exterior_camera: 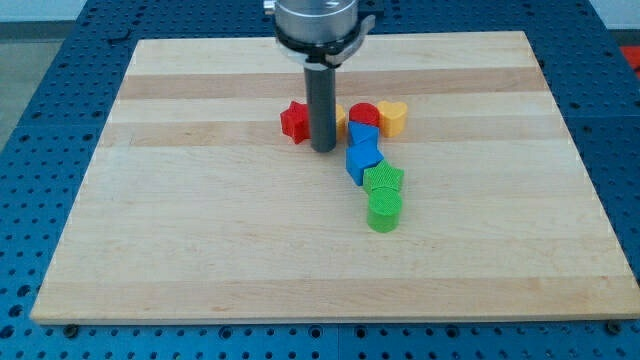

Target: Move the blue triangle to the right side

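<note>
Two blue blocks touch just right of the board's middle. The upper one (364, 135) looks like the blue triangle. The lower blue block (361, 161) has a blockier shape I cannot name surely. My tip (323, 149) rests on the board just left of the upper blue block, with a small gap between them. It stands right of the red star (294, 122). The rod hides part of a yellow block (342, 118) behind it.
A red round block (364, 113) and a yellow heart (392, 117) sit just above the blue blocks. A green star (384, 180) and a green cylinder (383, 212) continue the chain below them. The wooden board (200, 240) lies on a blue perforated table.
</note>
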`<action>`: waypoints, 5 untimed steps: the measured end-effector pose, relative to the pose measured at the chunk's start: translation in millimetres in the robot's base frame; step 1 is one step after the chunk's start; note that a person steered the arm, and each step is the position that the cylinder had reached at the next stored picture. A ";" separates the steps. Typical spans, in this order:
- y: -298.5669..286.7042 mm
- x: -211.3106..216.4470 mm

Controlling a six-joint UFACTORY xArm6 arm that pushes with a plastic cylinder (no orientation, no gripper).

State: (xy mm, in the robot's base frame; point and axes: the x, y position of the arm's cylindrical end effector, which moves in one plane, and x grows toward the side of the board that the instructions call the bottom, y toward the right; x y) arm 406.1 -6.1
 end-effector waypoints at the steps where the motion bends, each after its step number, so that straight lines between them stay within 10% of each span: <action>1: 34.3 -1.3; 5: 139.8 11.7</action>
